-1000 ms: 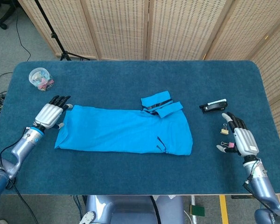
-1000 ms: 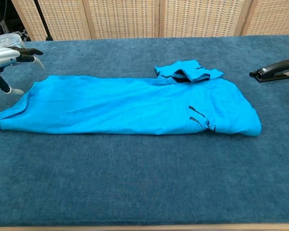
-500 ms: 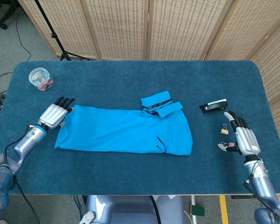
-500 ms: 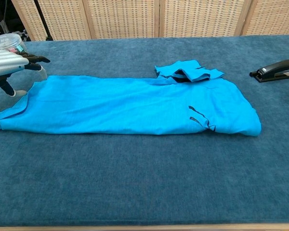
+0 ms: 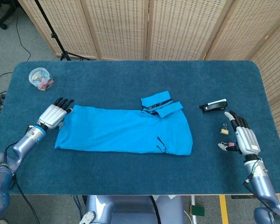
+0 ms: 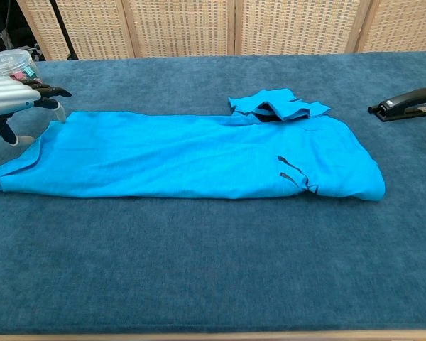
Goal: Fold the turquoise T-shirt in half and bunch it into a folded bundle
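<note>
The turquoise T-shirt [image 5: 126,130] [image 6: 192,156] lies folded lengthwise in a long strip across the middle of the blue table, sleeves [image 5: 161,104] doubled at its far right end. My left hand [image 5: 52,113] [image 6: 14,98] hovers at the shirt's left end, fingers extended toward the far corner of the hem, holding nothing. My right hand [image 5: 242,137] hovers open above the table to the right of the shirt, well apart from it, and only the head view shows it.
A black stapler [image 5: 213,106] [image 6: 406,104] lies right of the shirt. Small binder clips [image 5: 224,130] sit by my right hand. A clear tub of clips [image 5: 40,78] [image 6: 11,64] stands at the far left. Wicker screens back the table.
My left hand has moved slightly toward the shirt's left edge and lowered. The right hand shifted a little. The shirt has not moved.
</note>
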Motion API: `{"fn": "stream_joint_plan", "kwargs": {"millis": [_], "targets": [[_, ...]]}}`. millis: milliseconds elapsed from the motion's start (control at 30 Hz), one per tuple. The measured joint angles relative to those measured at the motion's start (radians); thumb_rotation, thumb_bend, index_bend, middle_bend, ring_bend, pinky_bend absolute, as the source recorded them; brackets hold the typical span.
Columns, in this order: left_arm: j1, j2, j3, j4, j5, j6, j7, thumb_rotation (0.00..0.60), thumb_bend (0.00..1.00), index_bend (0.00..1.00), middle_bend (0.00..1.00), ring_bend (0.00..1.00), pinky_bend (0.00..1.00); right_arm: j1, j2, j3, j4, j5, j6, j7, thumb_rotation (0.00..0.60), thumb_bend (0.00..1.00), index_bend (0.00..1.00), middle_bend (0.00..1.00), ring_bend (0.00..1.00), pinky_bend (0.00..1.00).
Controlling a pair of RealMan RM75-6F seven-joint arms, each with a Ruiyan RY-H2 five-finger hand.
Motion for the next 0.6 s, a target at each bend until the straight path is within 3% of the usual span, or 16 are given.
{"fn": "stream_joint_plan", "kwargs": {"millis": [600], "targets": [[0.032, -0.050, -0.014, 0.036, -0.024, 0.020, -0.006, 0.600, 0.31, 0.32, 0.00, 0.00, 0.00, -0.005, 0.007, 0.002, -0.012, -0.010, 0.009, 0.009, 0.600, 0.00, 0.00, 0.00, 0.00, 0.00]]}}
